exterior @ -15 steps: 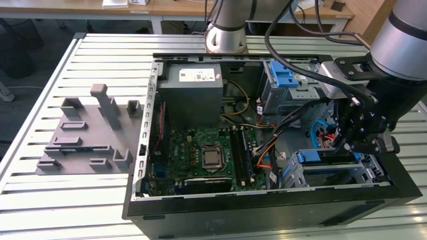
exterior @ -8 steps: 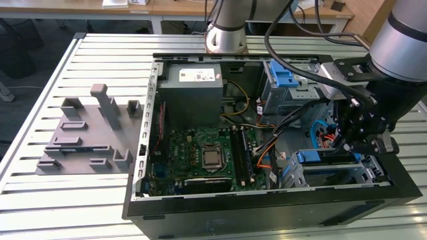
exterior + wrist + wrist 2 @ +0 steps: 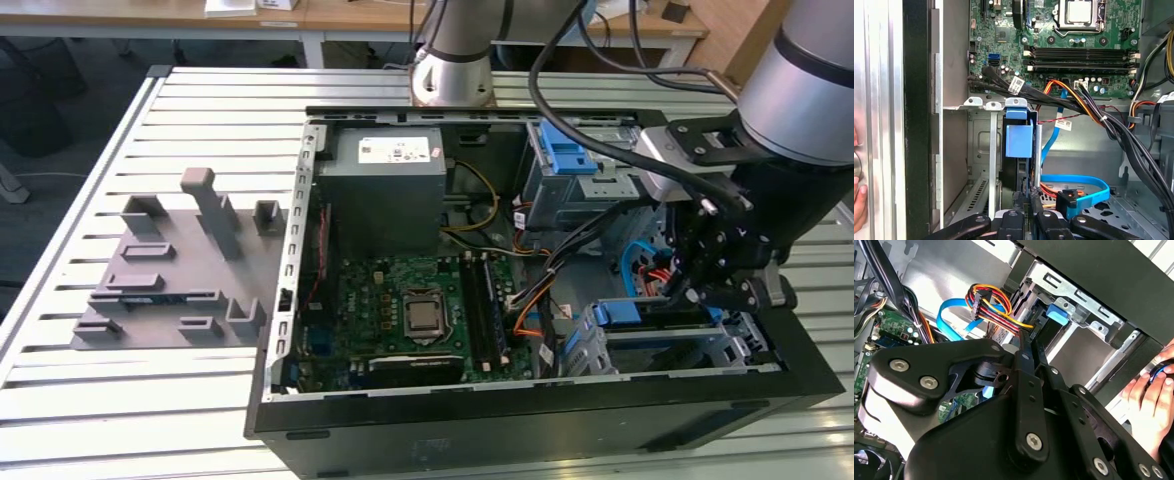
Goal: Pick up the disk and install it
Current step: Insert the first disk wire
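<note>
While the arm leans in over the open computer case (image 3: pixel 534 410) on the slatted bench (image 3: pixel 80 170), the gripper (image 3: pixel 705 290) hangs low inside the case at its corner by the front edge of the bench, on the exterior view's right, right at the grey drive cage (image 3: pixel 667 345). There's the disk (image 3: pixel 654 313), standing on edge in that cage, its blue carrier end showing just under the gripper in the exterior view. Switch to the first wrist view and you get what the far camera can't give: the disk (image 3: pixel 1019 150) sits upright in its slot, blue tab facing out, with the black fingertips (image 3: pixel 1026 200) drawn close together on its near edge, but the narrow-set fingers are not yet clamped on it. That same view shows the motherboard (image 3: pixel 1079 45) beyond the cage and a blue data cable (image 3: pixel 1089 187) looping beside it. The second wrist view shows the gripper's black linkage (image 3: pixel 1019 405) up close, a bundle of coloured wires (image 3: pixel 996 307), the cage's blue latch (image 3: pixel 1058 313), and a person's hand (image 3: pixel 1154 390) resting at the outside of the case.
</note>
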`<state>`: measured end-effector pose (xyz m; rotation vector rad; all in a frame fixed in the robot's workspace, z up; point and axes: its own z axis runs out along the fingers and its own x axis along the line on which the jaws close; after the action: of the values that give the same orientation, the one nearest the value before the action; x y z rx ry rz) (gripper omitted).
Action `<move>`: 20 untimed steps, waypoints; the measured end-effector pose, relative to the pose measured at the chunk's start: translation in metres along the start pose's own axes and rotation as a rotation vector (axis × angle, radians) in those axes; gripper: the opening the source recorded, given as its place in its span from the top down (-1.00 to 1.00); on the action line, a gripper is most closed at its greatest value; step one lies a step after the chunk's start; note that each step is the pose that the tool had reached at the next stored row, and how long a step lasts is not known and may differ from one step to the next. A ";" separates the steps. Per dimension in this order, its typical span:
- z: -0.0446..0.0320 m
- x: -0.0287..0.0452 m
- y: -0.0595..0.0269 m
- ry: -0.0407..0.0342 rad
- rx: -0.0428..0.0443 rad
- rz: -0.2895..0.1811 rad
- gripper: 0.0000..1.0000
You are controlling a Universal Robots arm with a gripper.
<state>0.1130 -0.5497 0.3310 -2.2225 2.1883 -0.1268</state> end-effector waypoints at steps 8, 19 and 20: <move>0.0020 0.0003 0.0002 0.0000 0.0000 0.000 0.67; -0.0042 0.0006 -0.0003 -0.0058 0.0001 0.000 0.52; -0.0059 0.0006 -0.0004 -0.0058 0.0001 0.000 0.52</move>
<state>0.1130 -0.5501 0.3369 -2.2195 2.1858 -0.1203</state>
